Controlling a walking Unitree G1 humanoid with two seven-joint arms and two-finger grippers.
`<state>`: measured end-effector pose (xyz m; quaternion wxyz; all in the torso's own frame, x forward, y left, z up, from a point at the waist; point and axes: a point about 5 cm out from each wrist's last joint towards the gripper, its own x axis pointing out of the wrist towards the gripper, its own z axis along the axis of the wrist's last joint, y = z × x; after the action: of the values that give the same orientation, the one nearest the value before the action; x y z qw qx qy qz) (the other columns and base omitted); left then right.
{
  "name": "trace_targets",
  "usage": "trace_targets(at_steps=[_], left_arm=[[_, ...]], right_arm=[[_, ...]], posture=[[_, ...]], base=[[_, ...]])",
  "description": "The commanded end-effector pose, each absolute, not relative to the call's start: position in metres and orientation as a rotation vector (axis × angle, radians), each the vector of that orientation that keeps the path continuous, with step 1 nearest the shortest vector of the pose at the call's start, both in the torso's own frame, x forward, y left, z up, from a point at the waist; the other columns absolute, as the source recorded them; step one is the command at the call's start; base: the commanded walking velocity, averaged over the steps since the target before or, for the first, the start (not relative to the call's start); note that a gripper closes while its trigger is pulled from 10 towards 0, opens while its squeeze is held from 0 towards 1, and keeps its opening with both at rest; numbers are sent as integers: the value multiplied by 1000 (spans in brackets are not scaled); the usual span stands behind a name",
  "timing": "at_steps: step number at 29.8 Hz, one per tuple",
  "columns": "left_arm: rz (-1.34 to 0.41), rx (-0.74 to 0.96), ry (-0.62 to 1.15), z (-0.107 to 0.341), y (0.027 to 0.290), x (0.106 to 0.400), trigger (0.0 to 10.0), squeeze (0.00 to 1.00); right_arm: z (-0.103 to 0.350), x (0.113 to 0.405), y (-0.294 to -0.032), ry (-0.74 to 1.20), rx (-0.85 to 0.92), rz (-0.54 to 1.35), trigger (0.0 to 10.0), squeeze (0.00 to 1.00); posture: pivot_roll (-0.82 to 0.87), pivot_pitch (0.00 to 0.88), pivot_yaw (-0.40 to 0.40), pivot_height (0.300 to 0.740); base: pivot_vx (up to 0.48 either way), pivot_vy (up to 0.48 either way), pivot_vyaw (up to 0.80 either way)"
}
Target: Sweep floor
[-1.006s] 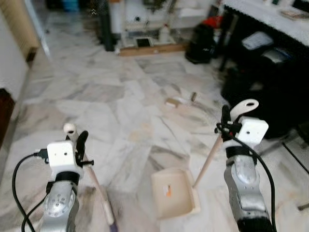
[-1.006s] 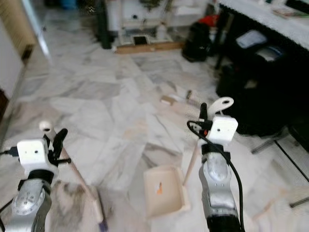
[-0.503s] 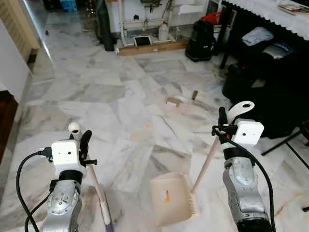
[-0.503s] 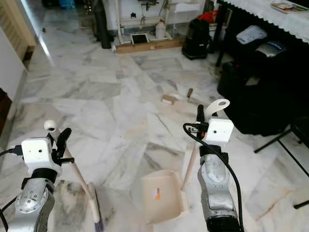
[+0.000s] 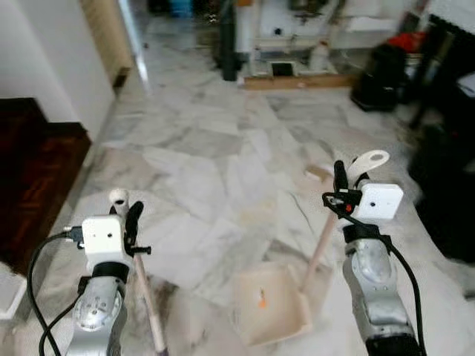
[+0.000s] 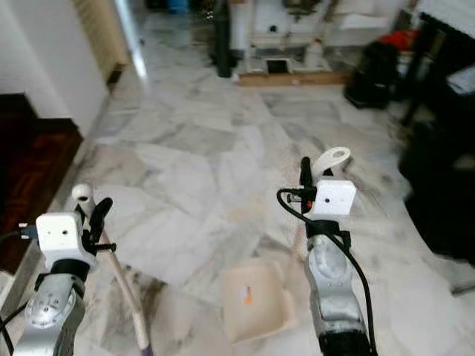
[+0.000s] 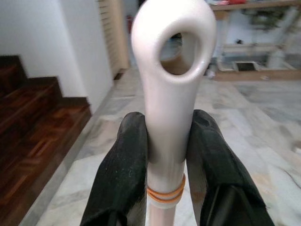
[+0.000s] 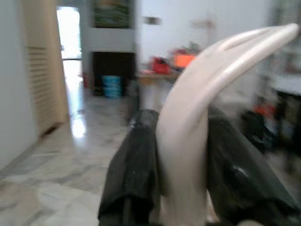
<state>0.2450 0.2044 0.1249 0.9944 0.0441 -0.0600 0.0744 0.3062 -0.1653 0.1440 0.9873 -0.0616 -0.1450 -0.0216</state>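
Two raised arms, broom [image 5: 145,293], dustpan [image 5: 271,305] gripped

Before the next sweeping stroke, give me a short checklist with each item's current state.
1. Left claw shut on the broom handle: ok.
2. Right claw shut on the dustpan handle: ok.
3. Dustpan resting on the floor, mouth facing toward the broom: ok.
4. Small orange scrap lying inside the dustpan: ok.
5. Broom head touching the floor: cannot tell, it is cut off by the picture's lower edge.
6. More litter on the floor ahead: cannot tell, the picture is blurred.
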Motion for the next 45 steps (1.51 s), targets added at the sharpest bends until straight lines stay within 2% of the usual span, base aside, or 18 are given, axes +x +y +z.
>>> trace_targets(at_steps=[1,8,25,26,30,31,32,33,45], left_arm=[[142,100,-156,132,203,247,10000,0],[143,106,-159,133,205,248,10000,0],[149,98,-157,132,206,249,10000,0],[152,89,-162,133,206,249,0,0],[155,88,-164,133,206,249,0,0],[154,89,-164,133,206,250,0,0],[154,89,-164,133,206,250,0,0],[155,89,-165,133,206,250,0,0],[155,88,-173,135,207,250,0,0]], right_arm=[[156,307,-163,-344,-126,-34,10000,0],[152,307,-156,-326,-162,10,10000,0],[153,307,-152,-320,-140,37,10000,0],[152,308,-153,-317,-122,33,10000,0],[152,308,-153,-313,-90,28,10000,0],[152,308,-153,-315,-88,27,8314,0],[152,308,-153,-316,-86,26,8314,0],[153,307,-153,-325,-72,30,0,0],[153,307,-154,-320,-59,25,0,0]], posture=[[-8,23,3,740],[-4,31,2,740],[-3,49,3,740],[-1,50,3,740],[-2,52,4,740],[-2,52,4,740],[-2,52,4,740],[-2,55,5,740],[1,60,4,740]], base=[[352,0,0],[356,0,579],[354,0,0],[394,0,0],[407,0,0],[412,0,0],[412,0,0],[412,0,0],[413,0,0]])
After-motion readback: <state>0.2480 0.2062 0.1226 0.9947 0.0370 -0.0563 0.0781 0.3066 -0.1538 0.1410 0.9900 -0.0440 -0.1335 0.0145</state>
